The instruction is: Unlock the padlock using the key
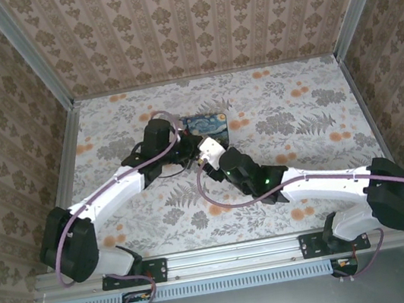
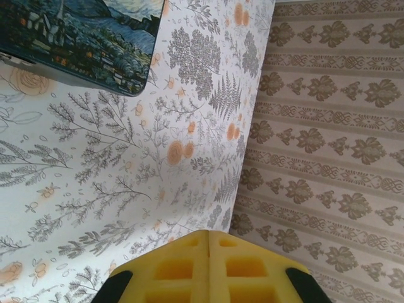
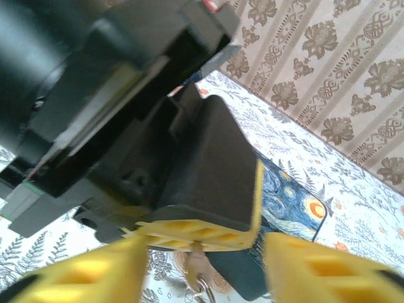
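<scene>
Left gripper [image 2: 208, 252]: yellow pads pressed together, bottom centre of the left-wrist view. A small metal key [image 3: 197, 273] with ring pokes out beneath them, bottom centre of the right-wrist view.
Right gripper [image 3: 205, 255]: fingers spread wide either side of it, holding nothing.
Starry Night tin [image 2: 82, 38]: upper centre, on floral tabletop [image 2: 126, 189]; lid down, contents hidden.

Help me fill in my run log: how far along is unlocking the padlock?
Done: the left hand is shut, and a small ringed piece seems to hang from its pads; key or padlock, I cannot tell. In hand: the right hand stands open on either side of that piece. Left: fitting key to lock and turning it; no opened shackle is visible.
</scene>
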Robot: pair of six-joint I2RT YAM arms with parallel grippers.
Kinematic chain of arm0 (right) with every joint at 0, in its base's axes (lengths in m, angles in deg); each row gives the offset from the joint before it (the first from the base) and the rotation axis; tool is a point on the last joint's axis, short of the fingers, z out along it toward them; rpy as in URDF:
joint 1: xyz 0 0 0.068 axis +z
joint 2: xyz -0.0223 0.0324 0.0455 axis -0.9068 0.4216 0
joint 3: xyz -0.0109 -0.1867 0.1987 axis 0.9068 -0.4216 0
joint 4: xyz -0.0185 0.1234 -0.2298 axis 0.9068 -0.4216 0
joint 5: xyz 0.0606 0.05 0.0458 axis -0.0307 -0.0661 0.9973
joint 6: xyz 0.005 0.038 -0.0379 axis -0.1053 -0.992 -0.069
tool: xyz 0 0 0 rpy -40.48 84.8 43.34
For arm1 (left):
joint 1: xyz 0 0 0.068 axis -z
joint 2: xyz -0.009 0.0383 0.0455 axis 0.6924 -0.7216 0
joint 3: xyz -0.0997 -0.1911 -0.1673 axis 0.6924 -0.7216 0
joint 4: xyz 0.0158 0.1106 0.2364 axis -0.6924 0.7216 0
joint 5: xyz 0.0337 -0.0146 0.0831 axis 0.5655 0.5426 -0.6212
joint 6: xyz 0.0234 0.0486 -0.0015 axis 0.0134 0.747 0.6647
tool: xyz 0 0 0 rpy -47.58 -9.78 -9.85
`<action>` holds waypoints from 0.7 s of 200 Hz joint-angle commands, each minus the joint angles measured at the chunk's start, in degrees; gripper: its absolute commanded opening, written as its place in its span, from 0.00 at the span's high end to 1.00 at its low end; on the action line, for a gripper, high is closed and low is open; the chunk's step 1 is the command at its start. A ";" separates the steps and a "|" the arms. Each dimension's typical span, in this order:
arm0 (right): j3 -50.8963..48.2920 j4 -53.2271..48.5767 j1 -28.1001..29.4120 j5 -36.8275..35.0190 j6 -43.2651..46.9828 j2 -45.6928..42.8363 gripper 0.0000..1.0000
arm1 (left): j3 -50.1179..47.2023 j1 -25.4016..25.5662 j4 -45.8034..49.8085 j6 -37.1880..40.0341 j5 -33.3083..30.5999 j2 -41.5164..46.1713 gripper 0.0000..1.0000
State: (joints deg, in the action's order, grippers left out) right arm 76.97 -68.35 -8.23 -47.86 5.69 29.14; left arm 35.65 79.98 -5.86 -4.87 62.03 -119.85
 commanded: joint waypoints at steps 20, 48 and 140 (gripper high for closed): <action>-2.86 -2.94 -5.51 4.78 -9.72 -8.80 0.06 | -1.15 -3.81 -2.83 5.21 -0.03 -1.55 1.00; -2.55 -9.71 -11.26 11.95 -16.86 -13.07 0.00 | -1.19 -6.13 -4.41 8.85 0.19 -1.78 1.00; 2.73 -16.24 -21.37 27.38 -31.68 -4.46 0.00 | 1.69 -8.10 -4.65 28.07 -0.64 0.45 1.00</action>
State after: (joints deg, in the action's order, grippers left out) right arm 78.85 -87.02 -27.83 -26.99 -16.67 24.27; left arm 36.15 72.22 -7.93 15.02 62.14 -121.12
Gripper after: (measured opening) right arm 0.995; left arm 0.044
